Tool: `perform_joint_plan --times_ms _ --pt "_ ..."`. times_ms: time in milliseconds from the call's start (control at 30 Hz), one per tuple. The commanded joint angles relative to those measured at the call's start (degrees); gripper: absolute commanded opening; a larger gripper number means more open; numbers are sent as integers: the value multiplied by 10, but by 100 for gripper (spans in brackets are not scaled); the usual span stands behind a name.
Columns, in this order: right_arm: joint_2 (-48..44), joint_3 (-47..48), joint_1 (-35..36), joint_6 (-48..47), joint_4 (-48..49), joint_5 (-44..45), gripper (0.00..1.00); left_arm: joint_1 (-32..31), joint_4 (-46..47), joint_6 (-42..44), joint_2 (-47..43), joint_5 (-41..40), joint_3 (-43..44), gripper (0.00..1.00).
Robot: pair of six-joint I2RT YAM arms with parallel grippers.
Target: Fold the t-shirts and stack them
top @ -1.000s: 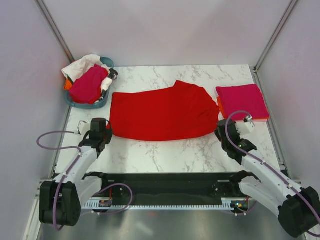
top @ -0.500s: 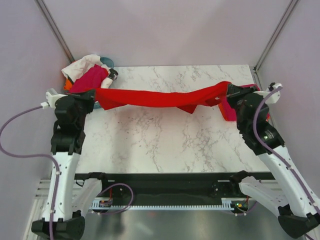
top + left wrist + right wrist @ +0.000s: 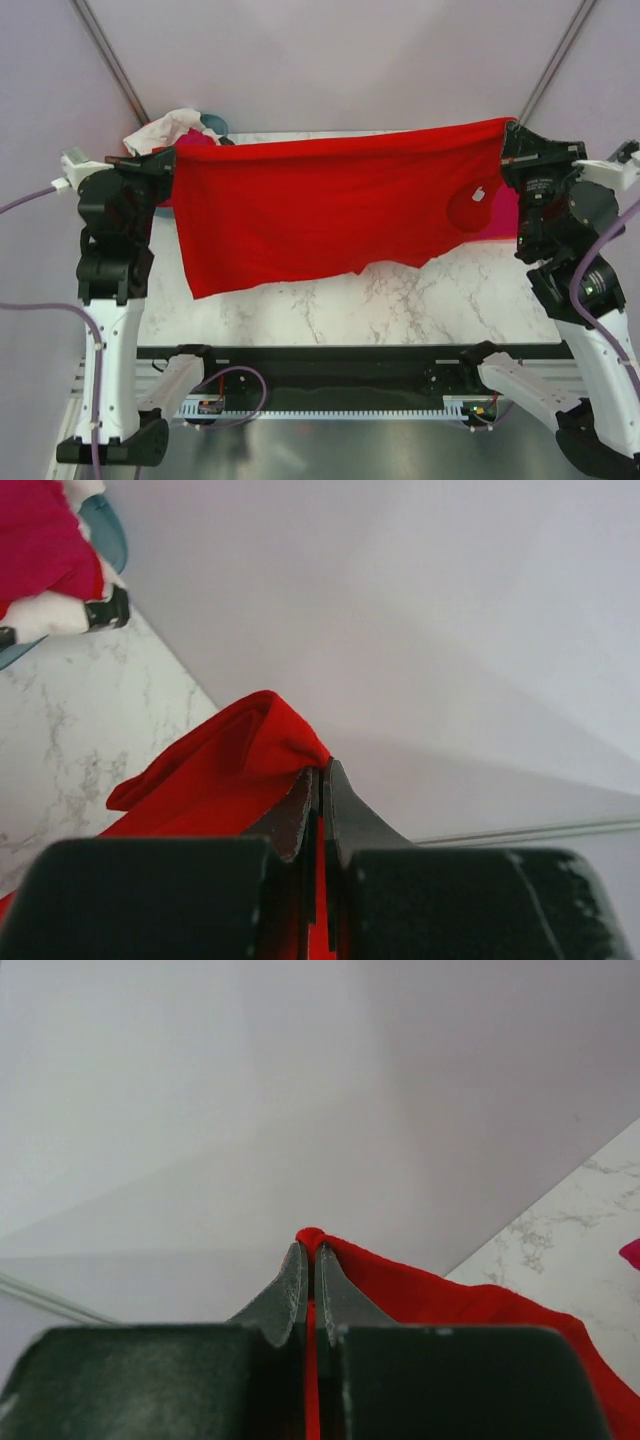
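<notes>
A bright red t-shirt [image 3: 320,205] hangs spread like a curtain high above the marble table, stretched between both arms. My left gripper [image 3: 168,158] is shut on its upper left corner, and red cloth [image 3: 215,775] bunches at the closed tips [image 3: 322,768]. My right gripper [image 3: 508,128] is shut on the upper right corner, with a red fold [image 3: 420,1290] pinched at its tips [image 3: 311,1248]. A folded magenta-pink t-shirt [image 3: 505,205] lies on the table at the right, mostly hidden behind the hanging cloth. More t-shirts, white [image 3: 160,130] and pink [image 3: 40,540], sit in the tub.
A teal oval tub [image 3: 215,124] stands at the back left corner of the table, its rim [image 3: 105,530] also in the left wrist view. Bare marble [image 3: 400,310] shows below the hanging shirt. Pale walls enclose the table on three sides.
Both arms have risen from the table, lifting the red t-shirt off the marble by its two corners. It went from lying flat, to a sagging band, to hanging open.
</notes>
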Motion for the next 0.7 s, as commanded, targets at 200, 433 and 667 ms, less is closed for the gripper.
perform_joint_plan --times_ms 200,433,667 --pt "179 64 -11 -22 29 59 0 4 34 -13 170 10 13 2" --pt "355 178 -130 71 36 -161 0 4 81 -39 336 56 134 2" --pt "469 385 -229 116 76 -294 0 34 83 -53 476 119 369 2"
